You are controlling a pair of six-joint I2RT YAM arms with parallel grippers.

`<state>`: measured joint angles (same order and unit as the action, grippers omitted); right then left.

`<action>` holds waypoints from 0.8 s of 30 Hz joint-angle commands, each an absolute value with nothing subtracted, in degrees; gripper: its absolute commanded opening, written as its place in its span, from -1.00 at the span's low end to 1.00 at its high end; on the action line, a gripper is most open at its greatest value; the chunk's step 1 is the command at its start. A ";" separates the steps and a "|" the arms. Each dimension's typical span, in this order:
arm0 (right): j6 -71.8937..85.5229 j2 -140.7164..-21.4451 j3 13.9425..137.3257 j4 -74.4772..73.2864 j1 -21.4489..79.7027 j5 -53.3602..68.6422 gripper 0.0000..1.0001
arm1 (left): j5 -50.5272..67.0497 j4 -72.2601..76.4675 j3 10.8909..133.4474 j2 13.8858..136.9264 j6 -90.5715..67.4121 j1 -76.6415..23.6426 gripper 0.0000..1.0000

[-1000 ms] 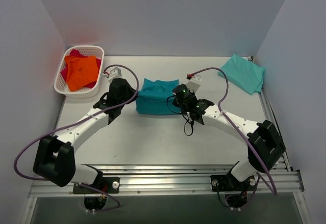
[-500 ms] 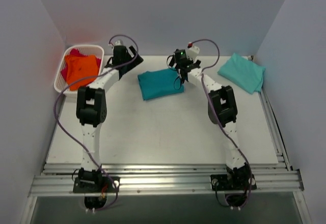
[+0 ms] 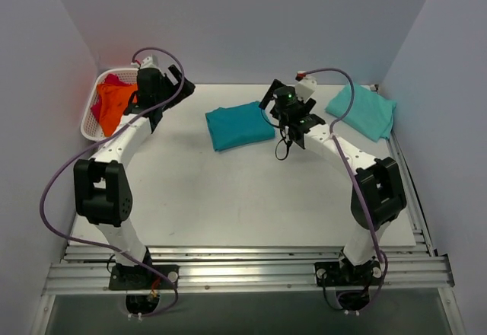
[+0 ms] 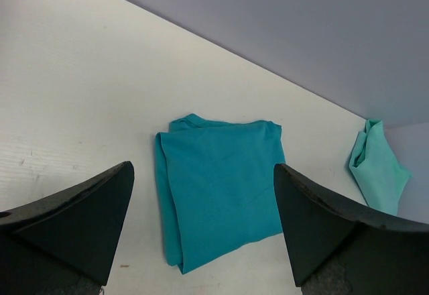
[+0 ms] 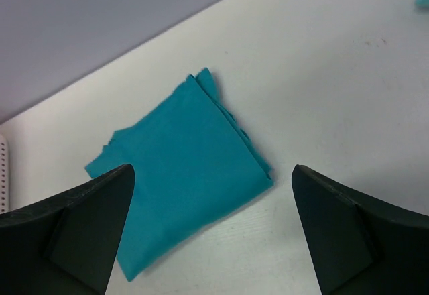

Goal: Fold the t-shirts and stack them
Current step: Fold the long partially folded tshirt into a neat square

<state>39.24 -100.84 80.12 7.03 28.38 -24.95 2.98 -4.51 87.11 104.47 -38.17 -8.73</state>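
Observation:
A deep teal t-shirt (image 3: 239,126) lies folded into a flat rectangle at the back middle of the table (image 3: 228,198). My left gripper (image 3: 181,91) hovers to its left, open and holding nothing. My right gripper (image 3: 268,100) hangs just right of it, open too. In the left wrist view the teal t-shirt (image 4: 221,188) shows between the wide fingers of that gripper (image 4: 202,166), with a mint-green t-shirt (image 4: 379,167) beyond. The right gripper (image 5: 213,168) frames the same teal t-shirt (image 5: 188,174). The folded mint-green t-shirt (image 3: 364,109) rests at the back right.
A white lattice basket (image 3: 90,128) stands at the back left, holding an orange t-shirt (image 3: 114,108) over a magenta-red one (image 3: 109,81). Grey walls close in the back and both sides. Purple cables loop from both arms.
Both grippers have opened and let go of the teal t-shirt. It now lies folded a little farther back. Both arms have lifted and drawn away to either side of it.

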 commanded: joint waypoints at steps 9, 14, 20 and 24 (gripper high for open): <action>43.42 -107.30 66.10 17.74 23.20 -9.42 1.00 | 2.63 2.81 78.49 97.82 -36.30 -8.44 0.88; 43.42 -112.32 67.76 19.86 22.33 -7.04 1.00 | 3.43 3.69 78.22 98.53 -36.39 -8.44 0.88; 43.77 -119.08 72.06 21.18 21.53 -4.05 1.00 | 3.08 4.92 76.91 99.14 -36.21 -8.44 0.88; 44.56 -123.21 74.44 22.23 21.53 -2.11 1.00 | 3.16 4.92 77.17 99.67 -35.95 -8.44 0.88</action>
